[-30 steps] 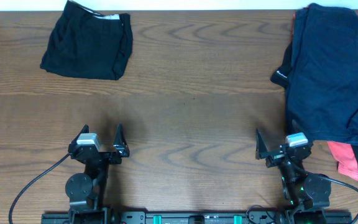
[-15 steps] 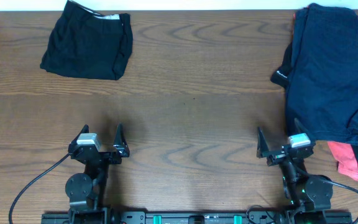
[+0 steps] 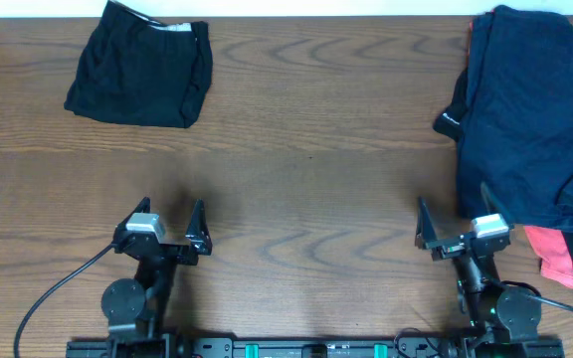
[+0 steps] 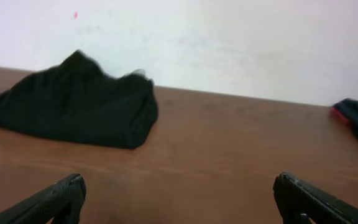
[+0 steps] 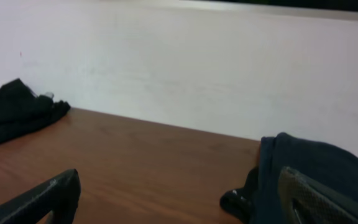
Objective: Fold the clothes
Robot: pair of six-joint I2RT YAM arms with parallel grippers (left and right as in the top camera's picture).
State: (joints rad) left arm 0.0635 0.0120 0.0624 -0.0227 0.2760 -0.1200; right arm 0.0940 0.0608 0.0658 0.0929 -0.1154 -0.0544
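Observation:
A folded black garment [image 3: 142,72] lies at the table's far left; it shows ahead and to the left in the left wrist view [image 4: 73,107]. A pile of dark navy clothes [image 3: 530,109] covers the far right, with a coral-pink piece [image 3: 555,256] poking out at its near end. My left gripper [image 3: 172,214] stands open near the front edge, nothing between its fingers [image 4: 48,200]. My right gripper [image 3: 454,214] is open too, just left of the navy pile [image 5: 303,165], whose near edge lies beside its right finger [image 5: 328,200].
The wooden table [image 3: 306,179] is bare between the black garment and the pile. A pale wall [image 5: 185,68] runs along the far edge. Black cables [image 3: 53,293] trail from the grippers at the front.
The left gripper has shifted slightly to the right, and the right one has risen a little. Both stay open. The clothes have not moved.

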